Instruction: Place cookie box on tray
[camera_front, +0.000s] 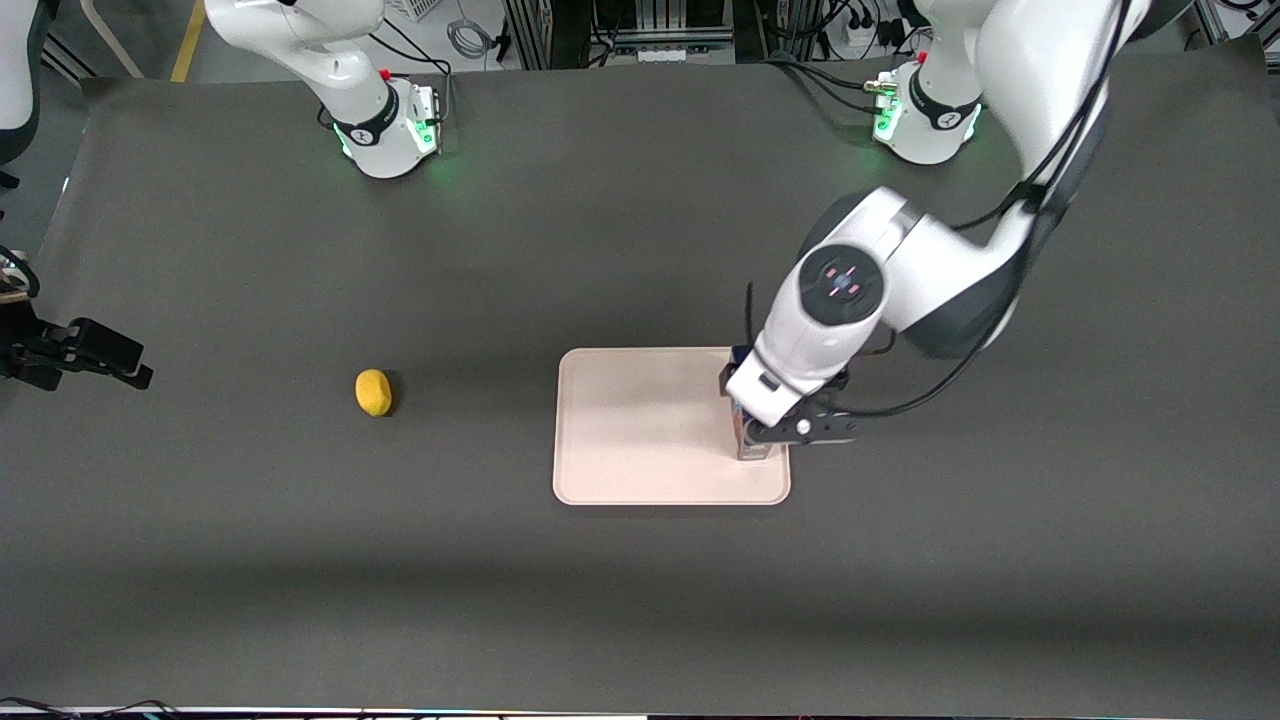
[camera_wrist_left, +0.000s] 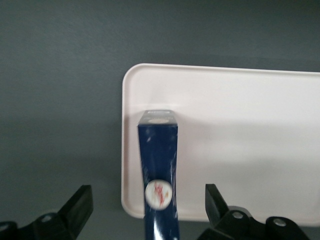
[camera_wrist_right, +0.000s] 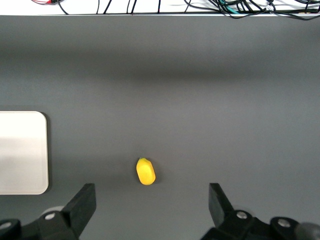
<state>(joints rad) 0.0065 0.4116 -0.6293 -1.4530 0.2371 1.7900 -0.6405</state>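
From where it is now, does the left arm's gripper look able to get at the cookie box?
Probably yes: the gripper is open, directly above the cookie box, a finger on either side; the box stands upright on the tray.

Surfaces
Box (camera_wrist_left: 159, 165) was glossy card; tray (camera_wrist_left: 240, 130) smooth, matt plastic; table (camera_front: 300, 560) matt cloth; gripper (camera_wrist_left: 149, 210) over tray edge.

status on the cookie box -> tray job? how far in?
Nearly done. The cookie box stands upright on the tray, close to its rim at the working arm's end. In hand: the gripper is around the box with fingers spread clear of its sides, so it looks released. Left: lift the arm away. The yellow lump lies apart on the table, untouched.
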